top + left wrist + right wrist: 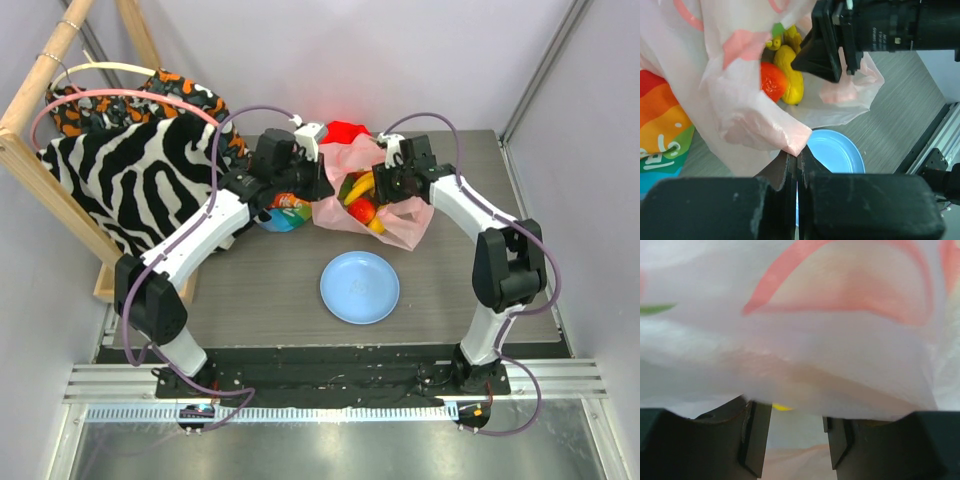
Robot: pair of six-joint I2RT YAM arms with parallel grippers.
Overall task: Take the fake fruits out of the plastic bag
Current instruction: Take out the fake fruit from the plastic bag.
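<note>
The left gripper, at the bottom centre of its wrist view, is pressing its two matte black fingers flat together and pinching a folded corner of the plastic bag. The bag is thin, crinkled, translucent pink film with darker pink curved bands, and it is billowing up over the upper left of that view.

Through its open mouth the fake fruits are showing, lying inside the bag: a glossy yellow banana bunch is touching a shiny orange-red fruit.

The right gripper is standing with its jaws apart at the bottom of its own view, and bag film is draping across the fingertips and filling the frame above.

Below the bag, a smooth round light-blue plate is sitting on the grey wood-grain table. At the left edge, a rainbow-striped cloth is showing white lettering, too cut off to read.
</note>
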